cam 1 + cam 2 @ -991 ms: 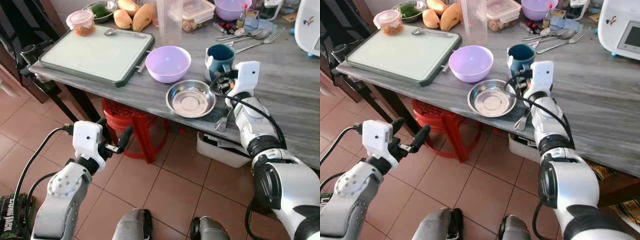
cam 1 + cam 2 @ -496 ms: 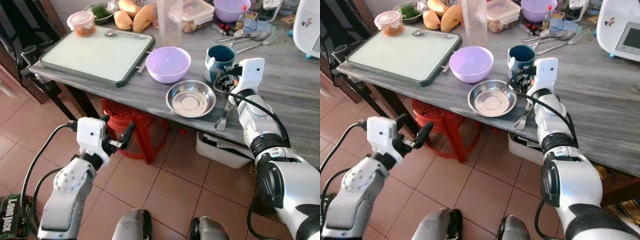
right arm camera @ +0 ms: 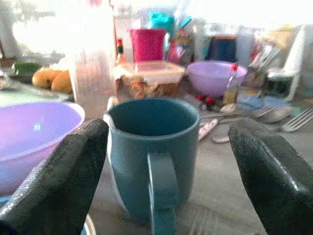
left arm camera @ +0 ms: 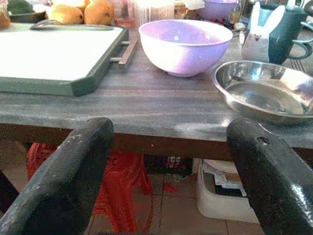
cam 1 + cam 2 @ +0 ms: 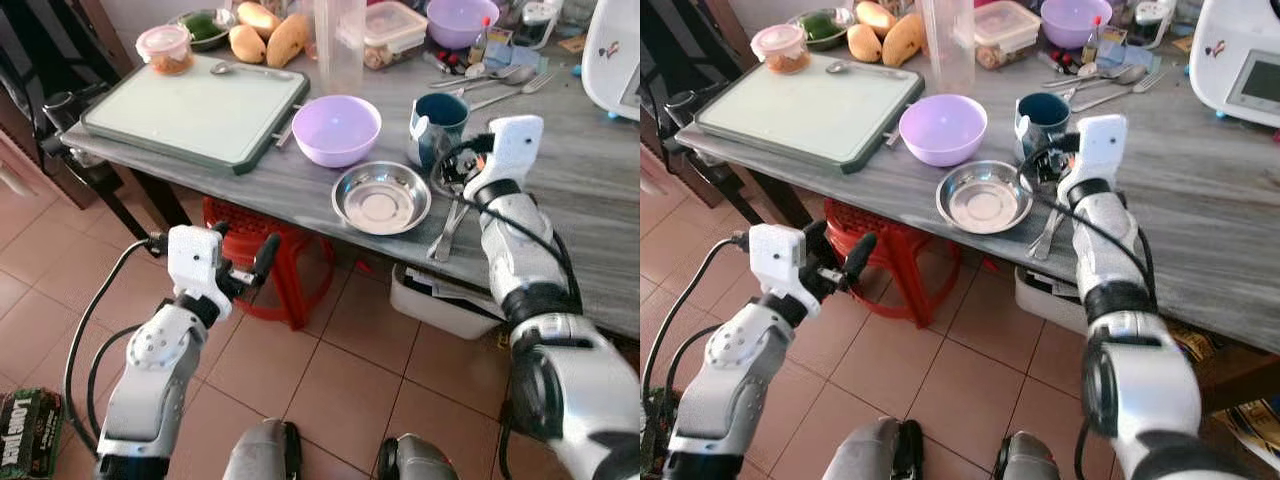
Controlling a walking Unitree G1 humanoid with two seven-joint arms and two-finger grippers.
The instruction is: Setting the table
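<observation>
Over the grey wooden surface [image 5: 590, 190] my right gripper [image 5: 447, 172] hovers on the near side of the teal mug [image 5: 437, 122], its two black fingers [image 3: 63, 176] spread wide and released, gripping nothing. Seen from my right wrist, the mug stands upright between those fingers with its handle turned toward me, and I cannot tell whether either finger touches it.

Just beside the mug, nearer the front edge, sits the steel bowl [image 5: 381, 197], upright. Behind the steel bowl stands the lilac bowl [image 5: 336, 128], close to it but apart. A fork and spoon [image 5: 448, 226] lie together on the surface beside the steel bowl, under my right forearm, reaching toward the edge. Farther back, more cutlery [image 5: 497, 82] lies loose next to a second purple bowl [image 5: 462, 18] and a lidded food container [image 5: 396, 25].

To my left on the surface lies the green-rimmed cutting board [image 5: 195, 108], with a spoon [image 5: 238, 67] resting on its far edge. Beyond it are mangoes [image 5: 267, 38], a small lidded tub [image 5: 165, 45] and a tall clear cup [image 5: 340, 40].

My left gripper [image 5: 242, 272] hangs in front of the surface edge, above the tiled floor [image 5: 330, 390], fingers parted and holding nothing. It points at the front edge, level with the lilac bowl. A red plastic stool [image 5: 262, 245] stands beneath the surface, and a white bin [image 5: 440, 300] rests on the floor under the right side.
</observation>
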